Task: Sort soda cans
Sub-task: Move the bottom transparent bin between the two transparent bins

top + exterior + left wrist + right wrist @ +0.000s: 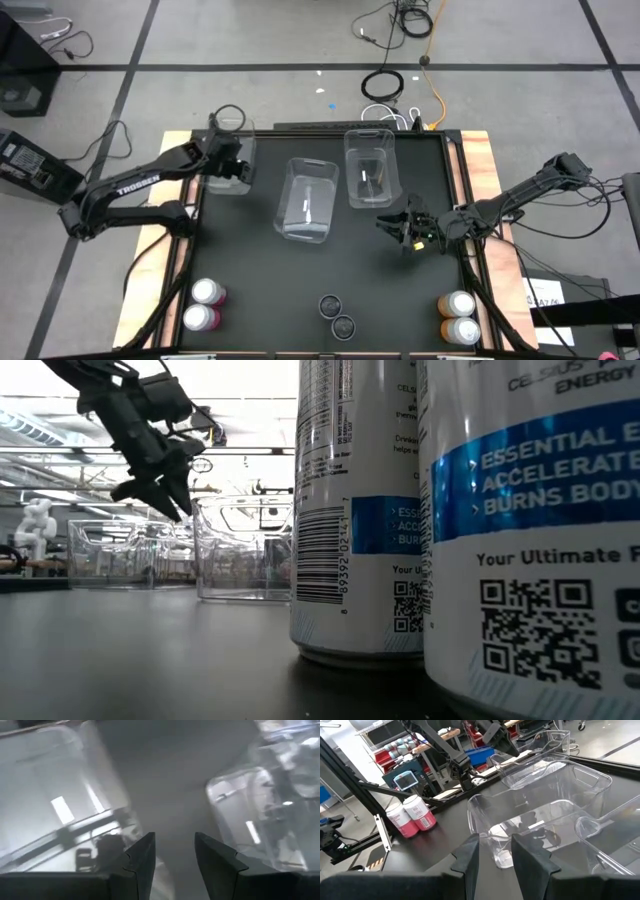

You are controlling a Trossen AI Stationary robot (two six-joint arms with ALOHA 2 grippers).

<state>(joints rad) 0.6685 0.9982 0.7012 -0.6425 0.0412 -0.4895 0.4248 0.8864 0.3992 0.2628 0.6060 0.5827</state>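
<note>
Six soda cans stand upright on their bases near the table's front edge: two pink (204, 305) at the left, two dark-topped (337, 315) in the middle, two orange (460, 317) at the right. The middle pair fills the right half of the low view (360, 510). The pink cans (412, 815) also show in the right wrist view. My left gripper (236, 165) hangs open above the left clear bin (225, 180), tilted downward (158, 498), with nothing between its fingers (174, 852). My right gripper (400, 232) hovers open and empty near the right bin (370, 165), its fingers (495, 852) pointing across the table.
Three clear plastic bins sit on the black table: left, a tilted middle one (307, 200) and the right one. Wooden strips run along the table's left and right edges (480, 160). Cables lie on the floor beyond the far edge (400, 20).
</note>
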